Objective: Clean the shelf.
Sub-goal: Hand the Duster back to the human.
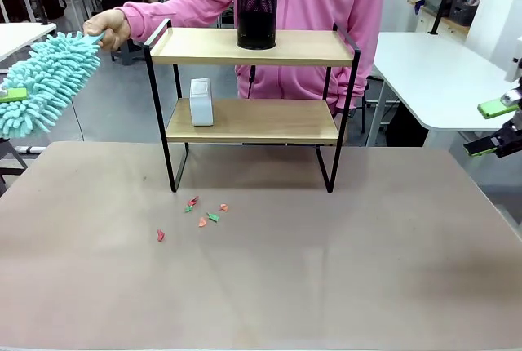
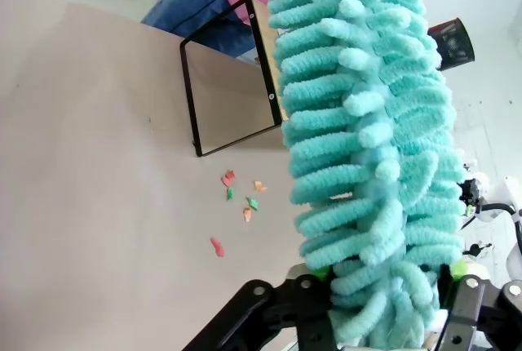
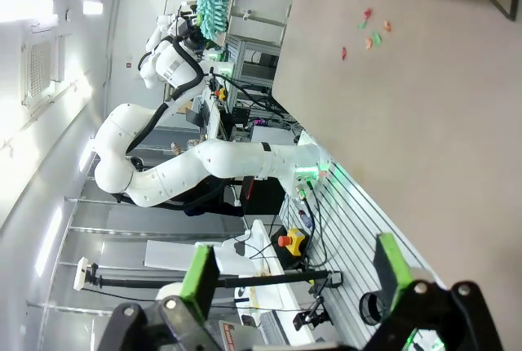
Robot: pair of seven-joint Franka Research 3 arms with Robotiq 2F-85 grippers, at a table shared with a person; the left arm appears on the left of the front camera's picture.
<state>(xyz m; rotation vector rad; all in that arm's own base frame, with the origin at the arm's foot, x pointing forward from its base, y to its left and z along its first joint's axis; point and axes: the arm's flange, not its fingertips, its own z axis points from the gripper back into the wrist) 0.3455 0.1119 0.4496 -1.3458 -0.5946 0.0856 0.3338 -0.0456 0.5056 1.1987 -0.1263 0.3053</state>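
Your left gripper (image 2: 383, 302) grips the duster (image 1: 45, 82) left of the shelf (image 1: 253, 47) — sweep rightward; right gripper (image 1: 499, 129) spread, idle.

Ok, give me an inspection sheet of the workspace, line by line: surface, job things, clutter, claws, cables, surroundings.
Surface: brown table, bare apart from the scraps and shelf.
Job things: shelf upright at the far side; black mesh cup on the top board, white box on the lower one.
Clutter: small red, orange and green scraps on the table in front of the shelf.
Claws: left claw shut on a teal duster, whose other end a person's hand holds; right claw open, empty, off the table's right edge.
Cables: nothing seen on the table.
Surroundings: person in pink behind the shelf; white tables beyond.
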